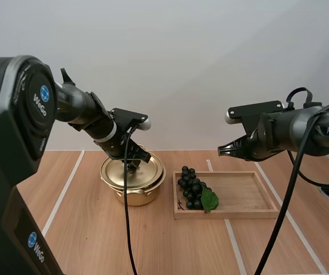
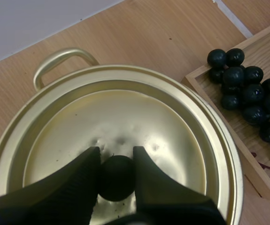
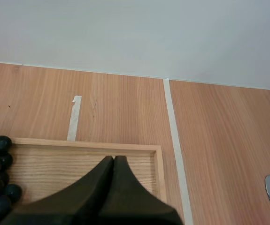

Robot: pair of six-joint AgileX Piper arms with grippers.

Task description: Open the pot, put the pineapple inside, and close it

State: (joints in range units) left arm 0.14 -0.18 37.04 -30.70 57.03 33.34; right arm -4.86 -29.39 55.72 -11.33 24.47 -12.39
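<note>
I am pinching the small black round knob [image 2: 117, 183] between the two fingers of my left end effector [image 2: 116, 159], which is narrowed around it, one ribbed inner face pressing on each side. The knob is sitting at the middle of the shallow golden metal lid [image 2: 125, 117]. The lid is lying on the round golden metal pot [image 1: 134, 195], whose loop handle [image 2: 59, 58] is showing just past the rim.

The pot is standing on the light wooden bench [image 1: 90, 229], between two white tape lines [image 1: 64, 195]. Just beside it, on its right, is lying a shallow rectangular wooden tray [image 1: 244, 195]. A bunch of dark, near-black grapes [image 1: 190, 186] with a green leaf [image 1: 210, 199] is resting in the tray's left end, the end nearest the pot. The rest of the tray is showing bare wood.

My right end effector [image 1: 220, 150] is hanging in the air above the right part of the tray, well apart from the grapes. Its fingers are pressing together into one dark wedge and are gripping nothing.
</note>
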